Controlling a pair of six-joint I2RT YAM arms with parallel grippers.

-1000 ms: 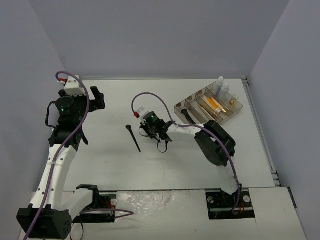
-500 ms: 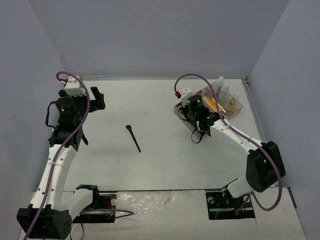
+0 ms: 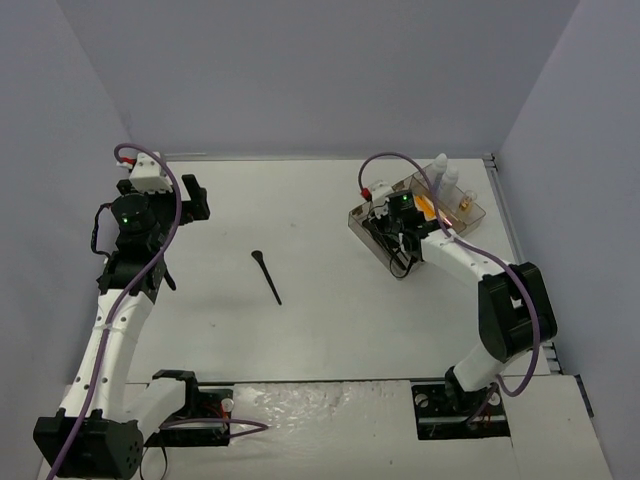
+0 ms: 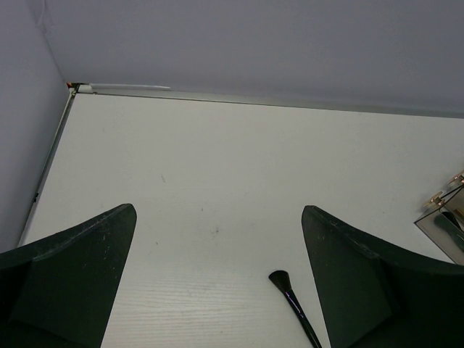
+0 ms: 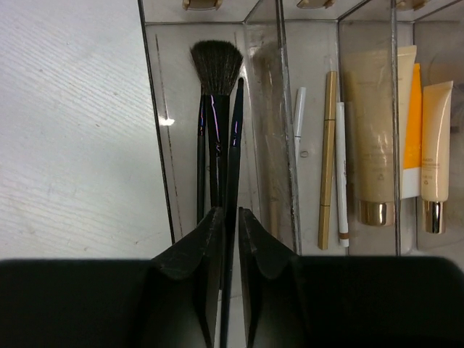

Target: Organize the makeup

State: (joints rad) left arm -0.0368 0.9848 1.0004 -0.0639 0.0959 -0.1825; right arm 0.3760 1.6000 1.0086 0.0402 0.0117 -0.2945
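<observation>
Two brushes: right fingers [image 5: 206, 246] clenched on slim black brush [image 5: 235, 145] over the leftmost slot of the smoky clear plastic tray [image 5: 156, 130], left fingers [image 4: 80, 254] spread wide above the table [image 4: 217, 145], second black brush [image 4: 293, 304] lying loose on it.

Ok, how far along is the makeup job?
Done: cream tubes, thin sticks and a fluffy black brush lie in the clear smoky plastic tray. In hand: right jaws shut on a slim black brush over that brush slot. Remaining: one small black brush on the white table.
</observation>
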